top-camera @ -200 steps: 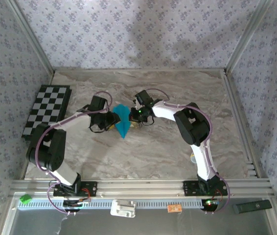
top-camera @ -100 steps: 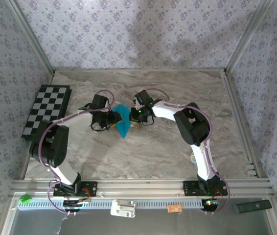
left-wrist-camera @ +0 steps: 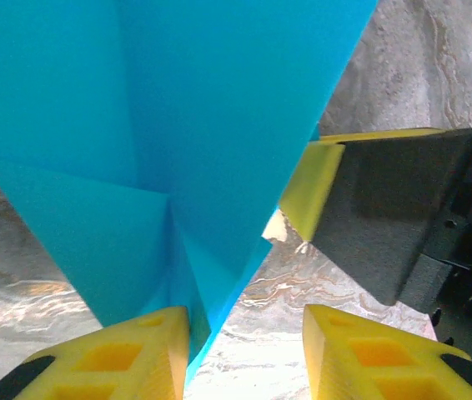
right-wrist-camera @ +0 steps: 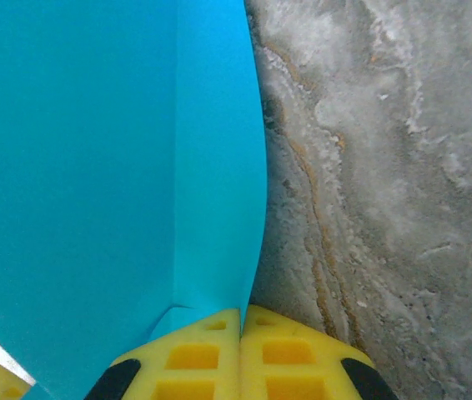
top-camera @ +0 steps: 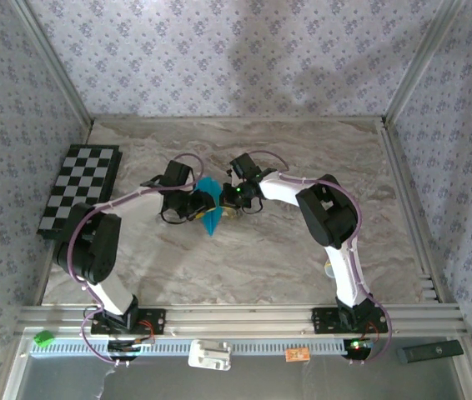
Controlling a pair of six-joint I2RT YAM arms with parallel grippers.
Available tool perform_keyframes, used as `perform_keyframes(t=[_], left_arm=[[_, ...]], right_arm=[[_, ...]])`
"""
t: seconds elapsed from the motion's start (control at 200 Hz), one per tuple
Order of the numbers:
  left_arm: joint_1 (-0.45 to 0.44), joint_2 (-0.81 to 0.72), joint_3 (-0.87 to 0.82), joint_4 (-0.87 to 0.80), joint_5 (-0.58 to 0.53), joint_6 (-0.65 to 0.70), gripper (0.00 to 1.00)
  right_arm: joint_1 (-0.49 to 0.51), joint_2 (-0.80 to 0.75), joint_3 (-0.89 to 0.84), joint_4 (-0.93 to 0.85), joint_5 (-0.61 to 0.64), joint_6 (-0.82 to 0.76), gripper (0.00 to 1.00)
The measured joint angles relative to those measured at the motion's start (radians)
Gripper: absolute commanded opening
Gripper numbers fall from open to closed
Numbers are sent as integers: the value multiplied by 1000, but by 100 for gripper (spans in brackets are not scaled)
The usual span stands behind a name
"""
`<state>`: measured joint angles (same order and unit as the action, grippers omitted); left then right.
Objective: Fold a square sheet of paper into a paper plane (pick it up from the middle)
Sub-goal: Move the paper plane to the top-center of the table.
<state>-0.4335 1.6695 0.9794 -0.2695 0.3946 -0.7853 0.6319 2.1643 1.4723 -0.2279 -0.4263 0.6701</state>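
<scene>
Jaws of the left gripper [left-wrist-camera: 244,323] stand apart, with bare marble showing in the gap between the two yellow fingers; the lower tip of the paper plane [left-wrist-camera: 178,125] comes down against the inner edge of the left finger [left-wrist-camera: 136,350], while the other finger is clear of it. From above, the black-and-white checkered board [top-camera: 80,187] lies well off to the left by the wall, and the left gripper [top-camera: 196,208] sits at the left side of the paper, near the middle of the marble table [top-camera: 261,258]. The paper plane [top-camera: 212,221] is a teal-blue kite shape between the two grippers, its sharp tip pointing toward the arm bases; in the left wrist view creases run across it and meet near its lower end. Just right of it, the right gripper [top-camera: 232,202] reaches in from the other side. Its jaws [right-wrist-camera: 241,321] are pressed together with no gap, and the paper's [right-wrist-camera: 94,167] right-hand fold runs straight down into their seam, so they look clamped on that edge. The left wrist camera sees one yellow finger [left-wrist-camera: 307,187] of that gripper touching the paper's right edge
</scene>
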Motion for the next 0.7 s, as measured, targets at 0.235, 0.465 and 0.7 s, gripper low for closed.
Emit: perform_keyframes(t=[0.235, 0.465, 0.7], left_arm=[[-19, 54, 26, -42, -47, 15, 37], [-55, 73, 75, -73, -77, 30, 39], [-74, 106, 100, -111, -130, 39, 35]], right_arm=[[0, 0, 0, 0, 0, 7, 2], [-1, -9, 4, -8, -8, 15, 1], [-1, -16, 6, -10, -8, 22, 1]])
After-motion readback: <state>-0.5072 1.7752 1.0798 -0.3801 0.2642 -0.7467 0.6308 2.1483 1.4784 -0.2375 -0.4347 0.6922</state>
